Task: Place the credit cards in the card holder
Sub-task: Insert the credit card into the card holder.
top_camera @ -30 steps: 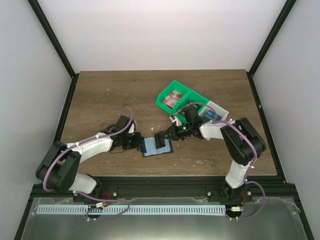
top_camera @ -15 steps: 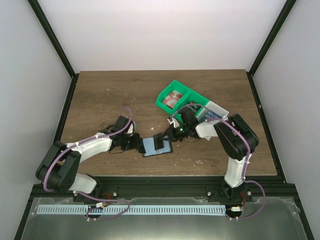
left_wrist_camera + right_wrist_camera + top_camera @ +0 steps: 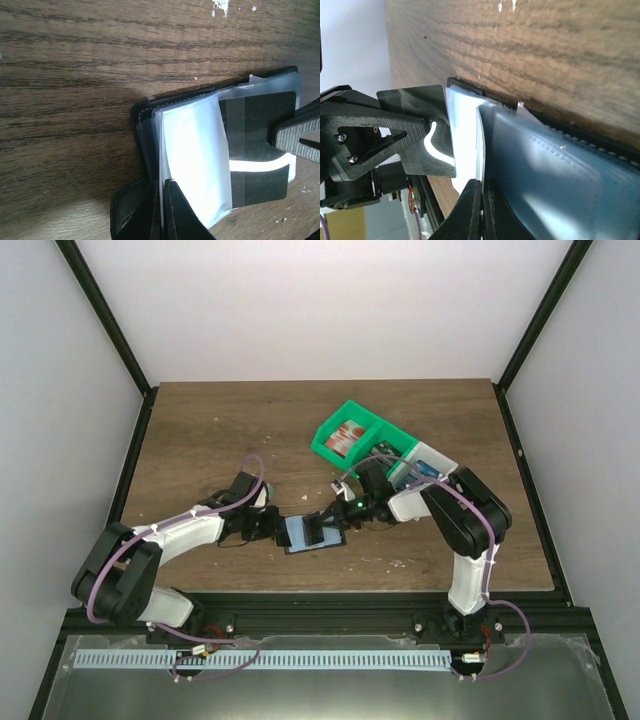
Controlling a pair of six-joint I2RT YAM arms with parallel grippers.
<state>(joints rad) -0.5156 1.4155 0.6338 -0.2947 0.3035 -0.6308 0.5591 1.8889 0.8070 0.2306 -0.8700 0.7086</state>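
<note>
The black card holder (image 3: pixel 298 534) lies open on the table between my grippers, its clear sleeves fanned. My left gripper (image 3: pixel 272 528) is shut on a thin sleeve leaf at the holder's left edge (image 3: pixel 163 210), beside the black strap. A credit card (image 3: pixel 257 145), here dark with a white stripe, lies under clear plastic on the right half; another shows at my left gripper in the right wrist view (image 3: pixel 420 120). My right gripper (image 3: pixel 338 516) is shut on a thin pale sheet seen edge-on (image 3: pixel 481 210), next to the greyish-blue lining (image 3: pixel 560 175). One of its fingers (image 3: pixel 295 137) touches the card's right end.
A green bin (image 3: pixel 352 435) holding red and white things stands behind the right gripper. A white bin (image 3: pixel 425 465) with blue cards is beside it. The right arm's elbow is close to both bins. White crumbs (image 3: pixel 400 562) lie near the table's front edge.
My right arm has shifted a little to the left, toward the holder, with its elbow nearer the bins. The left arm and the holder have stayed in place.
</note>
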